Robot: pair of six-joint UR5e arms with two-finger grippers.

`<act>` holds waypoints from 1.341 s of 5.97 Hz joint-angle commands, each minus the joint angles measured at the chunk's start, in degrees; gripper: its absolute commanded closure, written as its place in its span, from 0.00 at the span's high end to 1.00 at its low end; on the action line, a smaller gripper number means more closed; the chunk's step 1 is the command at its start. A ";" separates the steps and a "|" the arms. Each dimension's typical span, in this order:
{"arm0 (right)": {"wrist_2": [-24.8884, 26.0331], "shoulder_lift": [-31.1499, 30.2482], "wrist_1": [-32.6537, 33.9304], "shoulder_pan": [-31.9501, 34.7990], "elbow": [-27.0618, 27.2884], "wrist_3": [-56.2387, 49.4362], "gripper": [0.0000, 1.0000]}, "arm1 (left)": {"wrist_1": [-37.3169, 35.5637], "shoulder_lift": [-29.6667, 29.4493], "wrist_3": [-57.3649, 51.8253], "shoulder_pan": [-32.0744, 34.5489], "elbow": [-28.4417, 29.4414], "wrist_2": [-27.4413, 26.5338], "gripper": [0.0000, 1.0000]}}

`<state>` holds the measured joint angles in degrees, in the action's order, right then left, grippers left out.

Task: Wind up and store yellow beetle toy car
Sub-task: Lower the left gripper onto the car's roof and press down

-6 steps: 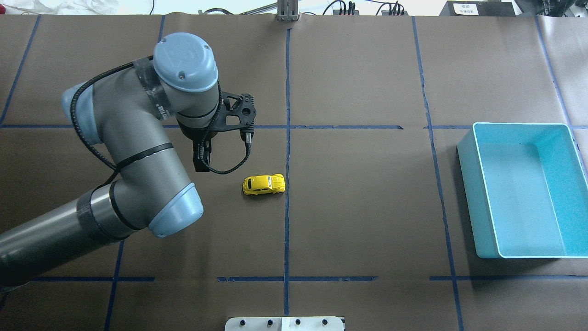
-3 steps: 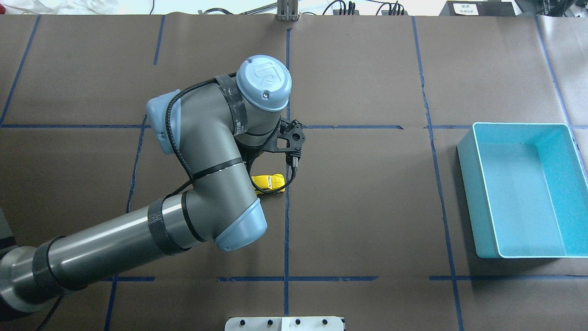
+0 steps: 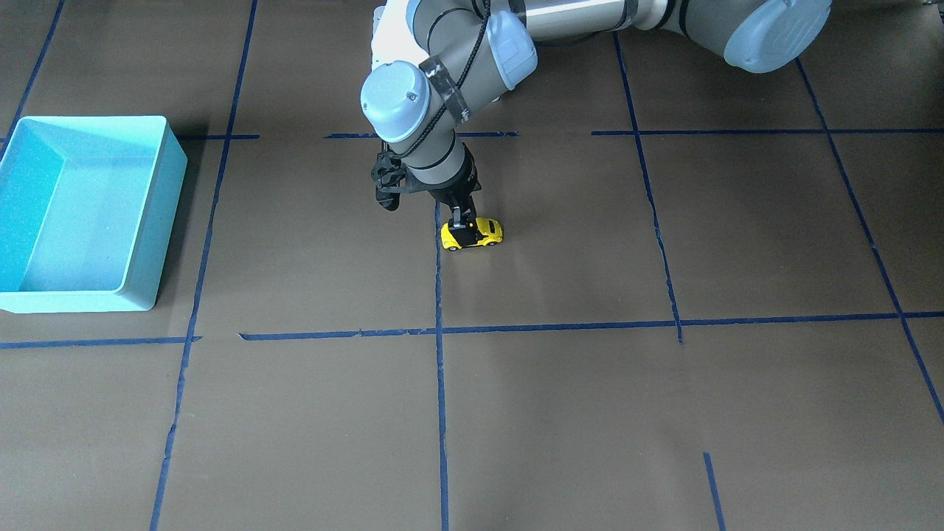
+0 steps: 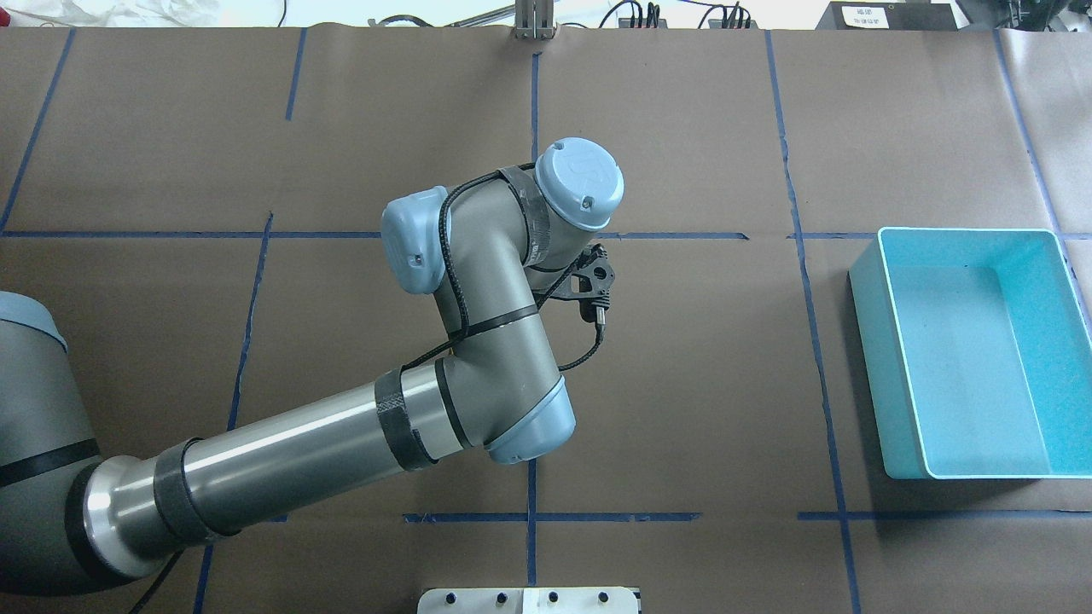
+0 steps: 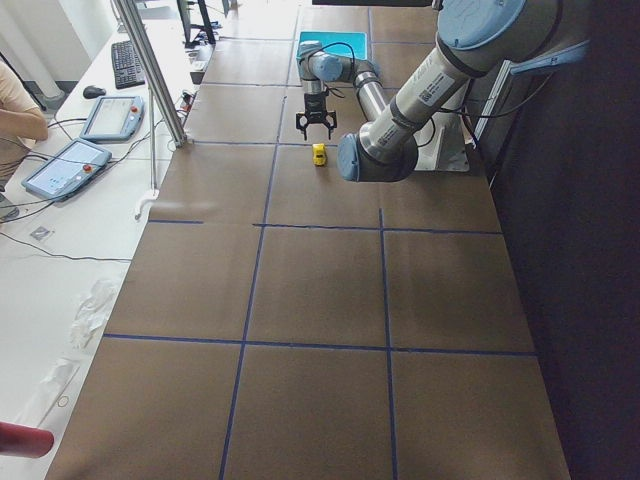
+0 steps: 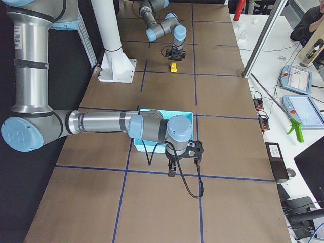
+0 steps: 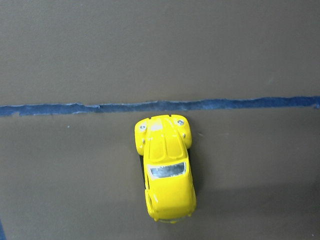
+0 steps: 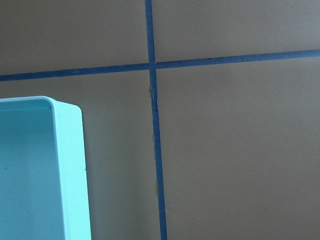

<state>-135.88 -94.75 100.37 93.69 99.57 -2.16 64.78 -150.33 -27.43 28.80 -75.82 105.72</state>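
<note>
Now one tiny yellow beetle toy car [image 3: 473,234], one turquoise plastic bin [image 3: 164,221]. Left gripper [image 3: 459,223] spread open above car; swung over since earlier, hides car overhead. Right gripper [image 6: 172,166]: cannot tell.

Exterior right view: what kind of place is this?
Probably a robotics lab cell: right UR5e arm over a paper-covered table gridded with blue tape, teach pendants alongside.
</note>
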 commanded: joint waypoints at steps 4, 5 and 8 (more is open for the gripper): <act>0.09 0.09 -0.97 0.00 -0.43 -0.30 1.00 | 2.02 -2.51 6.16 -3.47 6.04 -3.31 0.94; 0.09 0.18 -0.97 -0.26 -0.43 -0.22 1.00 | 1.93 -2.69 6.16 -4.27 6.04 -7.07 0.93; 0.00 0.09 -0.97 -0.26 -0.43 -0.48 1.00 | 1.32 -2.51 6.16 -4.19 6.39 -7.55 0.91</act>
<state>-135.82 -94.65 99.41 93.43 99.14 -2.51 66.26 -152.92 -21.25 24.58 -69.61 98.29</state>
